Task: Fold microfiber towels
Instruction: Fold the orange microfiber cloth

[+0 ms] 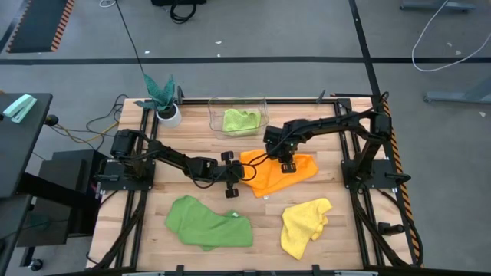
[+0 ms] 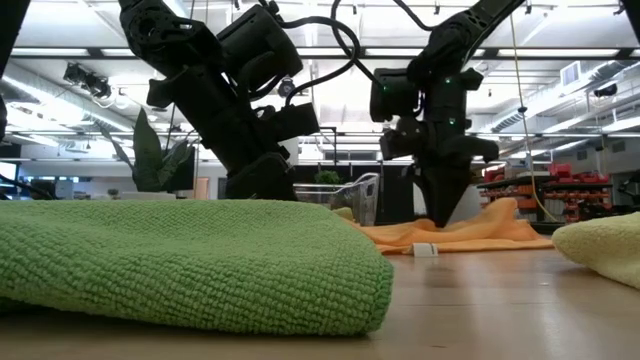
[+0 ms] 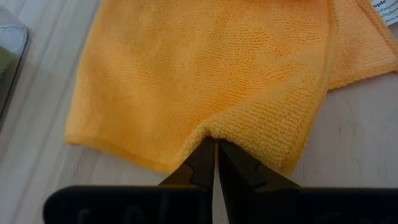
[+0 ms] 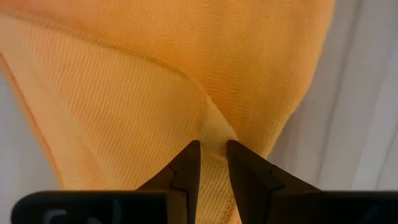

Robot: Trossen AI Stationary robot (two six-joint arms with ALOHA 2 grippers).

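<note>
Both grippers are on the orange towel (image 1: 280,170), which lies mid-table, just near of the clear bin (image 1: 238,116). The left gripper (image 3: 215,144) is nipped nearly closed on a raised fold at the towel's left edge. The right gripper (image 4: 212,146), still part open, straddles a ridge of the same cloth near its middle, with a thin bit of fabric between the tips.

Step in hand, as I judge it: folding the orange towel, only the left pinch set.
- Close the right gripper, then lift both pinches together and at one height, so the cloth does not twist.
- Carry the held edge over the flat part and match edge to edge.
- Lay it down before letting go, then release both at once.
- The left pinch sits right on the fold's lip, so a jerk could slip it out.

Other towels: the light green towel (image 1: 240,120) sits in the bin, far side. The dark green towel (image 1: 209,223) lies near left and the yellow towel (image 1: 304,225) near right, both crumpled and well apart from the grippers. The plant (image 1: 163,96) stands at the far left.

Hard to see:
- The high view hides the pinch points under the arms.
- The low view blocks the left part of the orange towel behind the dark green one.
- How many layers the left gripper holds cannot be told.
- The white tag (image 2: 425,249) is too small to read.
</note>
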